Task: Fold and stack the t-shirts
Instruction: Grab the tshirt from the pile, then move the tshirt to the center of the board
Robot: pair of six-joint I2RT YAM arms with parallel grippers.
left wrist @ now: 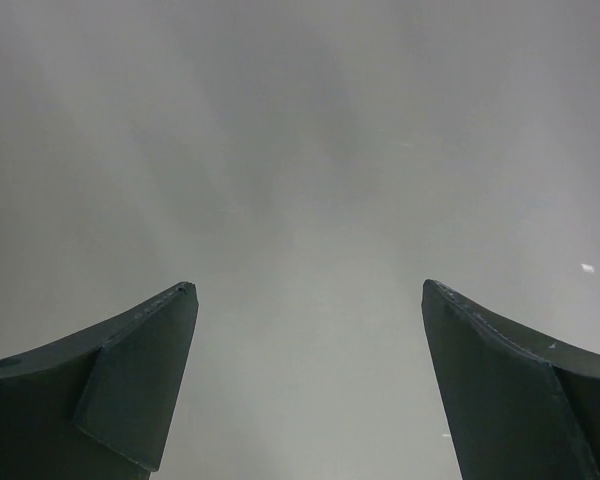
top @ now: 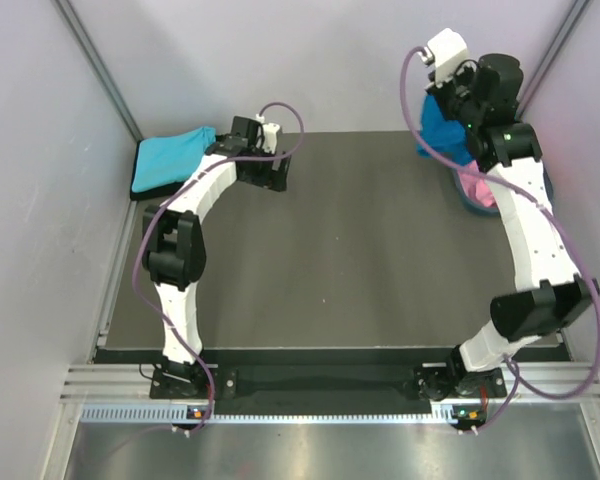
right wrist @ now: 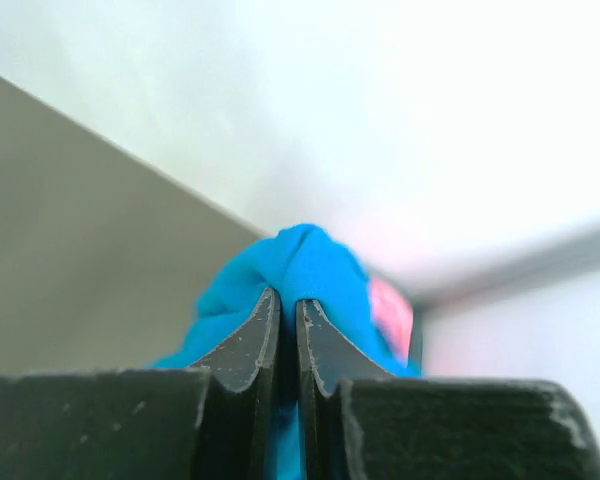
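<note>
The right gripper (right wrist: pixel 288 300) is pinching a bunched, bright blue t-shirt (right wrist: pixel 305 258) mid-frame. The left gripper (left wrist: pixel 310 290) is standing wide open.

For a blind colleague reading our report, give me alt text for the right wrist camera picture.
The right gripper, jaws nearly closed, pinches a bunch of bright blue t-shirt. Pink cloth shows behind it, blurred, before a pale wall.
</note>
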